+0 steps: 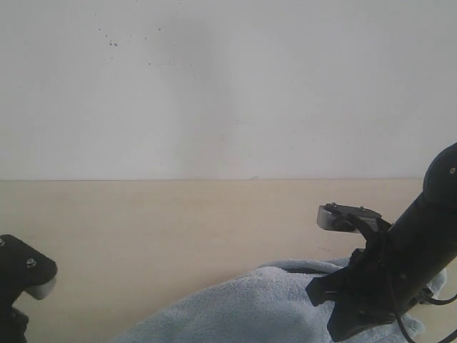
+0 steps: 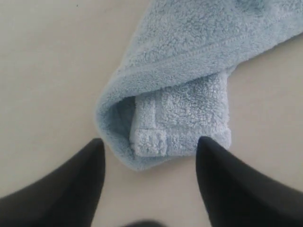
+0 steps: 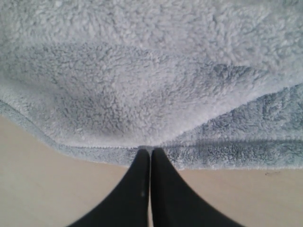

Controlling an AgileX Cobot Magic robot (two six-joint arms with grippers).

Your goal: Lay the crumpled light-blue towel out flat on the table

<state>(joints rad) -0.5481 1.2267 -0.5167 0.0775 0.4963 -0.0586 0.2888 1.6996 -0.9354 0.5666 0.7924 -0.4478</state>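
Desk (image 1: 178,236) of pale beige wood tone stretches below a white wall (image 1: 228,86), and the towel (image 1: 264,307) lies rumpled on its near part, toward the right of the exterior view. The right hand (image 3: 150,152) holds its black fingers pressed together on the towel's stitched hem, pinching that edge. The left hand (image 2: 150,140) stands wide apart over a folded-over corner of the towel, which lies between its two fingertips.

Honestly there's nothing to read here from where I'm standing, no lettering, brand marks, numbers or signs legible on anything in sight.
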